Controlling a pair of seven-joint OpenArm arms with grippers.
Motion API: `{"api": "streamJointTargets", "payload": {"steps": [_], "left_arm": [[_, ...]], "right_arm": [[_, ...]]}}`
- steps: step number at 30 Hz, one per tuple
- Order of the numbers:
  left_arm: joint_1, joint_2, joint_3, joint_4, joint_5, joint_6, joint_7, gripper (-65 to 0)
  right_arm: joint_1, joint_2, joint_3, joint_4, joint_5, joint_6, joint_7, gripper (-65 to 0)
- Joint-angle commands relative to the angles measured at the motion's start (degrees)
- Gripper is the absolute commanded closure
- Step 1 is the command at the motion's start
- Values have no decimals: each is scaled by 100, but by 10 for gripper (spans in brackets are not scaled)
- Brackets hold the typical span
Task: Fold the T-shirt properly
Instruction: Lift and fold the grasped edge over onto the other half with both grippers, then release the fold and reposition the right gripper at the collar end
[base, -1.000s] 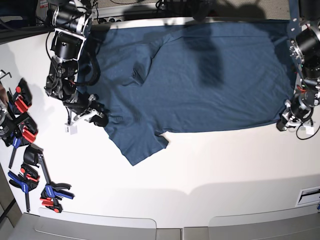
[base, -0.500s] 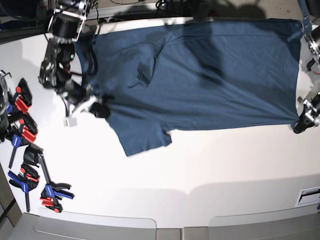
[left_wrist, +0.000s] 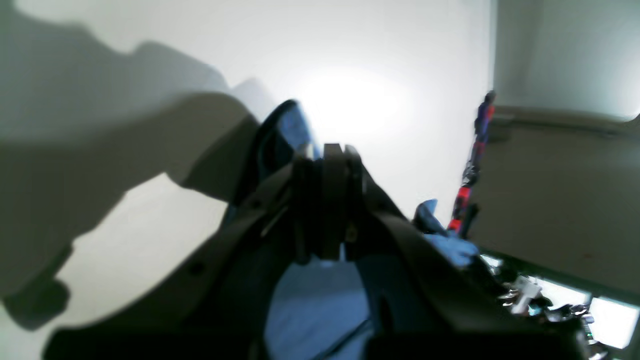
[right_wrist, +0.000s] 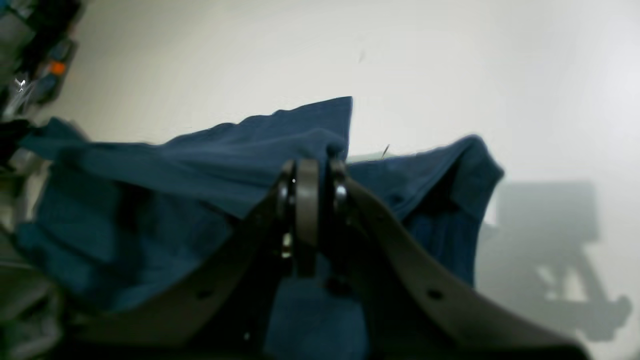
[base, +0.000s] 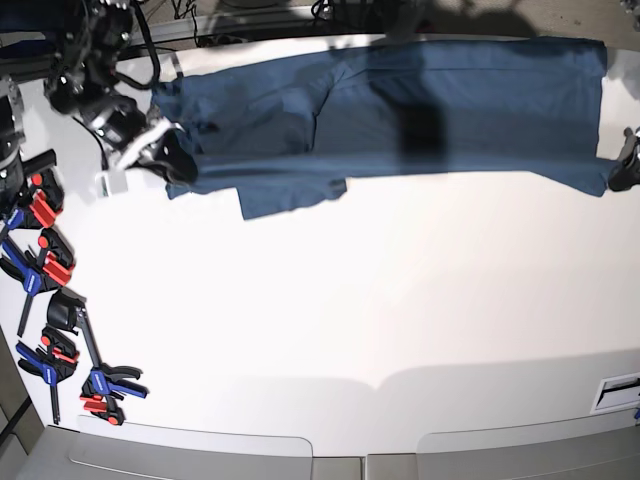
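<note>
The white bench carries the T-shirt, which is stretched in a long band across its far edge, one sleeve hanging toward the near side. It is judged that the lower half is being carried over the upper. For a clean fold, both held points should be moved at equal height and pace, so the hem lands straight without slack.

The right gripper is pinched closed on blue cloth near the shoulder; the left gripper is likewise clamped on the hem corner.

No label or writing can be read.
</note>
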Motion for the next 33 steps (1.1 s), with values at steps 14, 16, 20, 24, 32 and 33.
{"api": "streamJointTargets", "payload": {"steps": [14, 16, 20, 24, 32, 33], "left_arm": [[765, -192, -28, 946, -141, -49, -59, -256], [761, -227, -28, 975, -141, -49, -105, -256], [763, -350, -98, 1342, -141, -49, -114, -256], [761, -382, -466, 1847, -141, -49, -120, -256], [763, -380, -789, 2155, -141, -49, -227, -256], [765, -380, -789, 2155, -141, -49, -227, -256]], "right_arm": [[-520, 55, 323, 98, 190, 28, 26, -251], [-518, 57, 330, 120, 243, 28, 175, -263], [-341, 68, 339, 374, 481, 28, 216, -263], [181, 68, 302, 498, 177, 28, 352, -263], [802, 68, -656, 216, -2009, -293, 1333, -281], [870, 68, -822, 72, -2114, -293, 1357, -305]]}}
